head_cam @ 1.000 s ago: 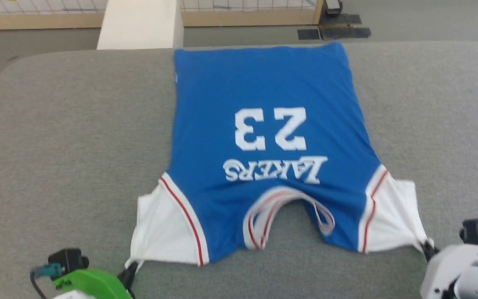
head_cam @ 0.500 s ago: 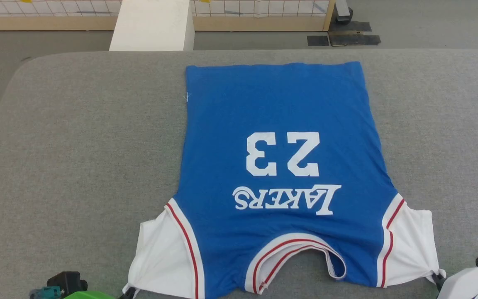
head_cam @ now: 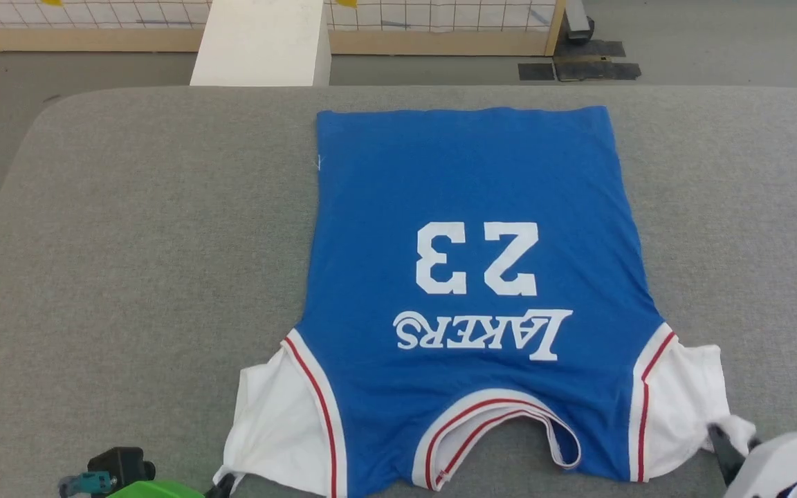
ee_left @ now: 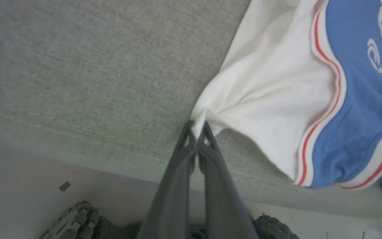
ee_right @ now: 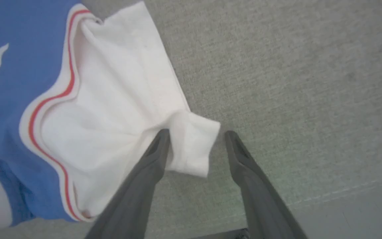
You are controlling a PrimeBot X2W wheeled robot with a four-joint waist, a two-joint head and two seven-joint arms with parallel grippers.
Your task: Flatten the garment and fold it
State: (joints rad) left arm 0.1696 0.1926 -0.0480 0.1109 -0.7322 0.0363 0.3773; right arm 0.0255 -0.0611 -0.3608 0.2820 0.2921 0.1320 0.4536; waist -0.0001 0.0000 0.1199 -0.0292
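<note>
The royal-blue garment (head_cam: 468,187) lies spread flat on the grey padded table (head_cam: 129,242), with its collar toward me and "LAKERS" and "23" reading upside down. Its two white sleeves point to the lower left and lower right. My left gripper (ee_left: 197,127) is shut on the corner of the left sleeve (ee_left: 270,99), which is drawn into taut folds; the same gripper (head_cam: 222,483) sits at the bottom edge of the head view. My right gripper (ee_right: 197,133) stands open, and the slack corner of the right sleeve (ee_right: 118,99) lies loose between its fingers (ee_right: 158,149). That gripper (head_cam: 725,446) is at the lower right.
Beyond the table's far edge stand a white block (head_cam: 260,41) and a wooden-framed grid fence (head_cam: 440,38). Black plates (head_cam: 578,68) lie on the floor. The table's near edge and my base's wheels (ee_left: 75,219) show under the left gripper.
The camera has tilted, shifting the whole picture downward. My right gripper has opened and let go of the right sleeve corner, which now lies slack. The left sleeve is still held.
</note>
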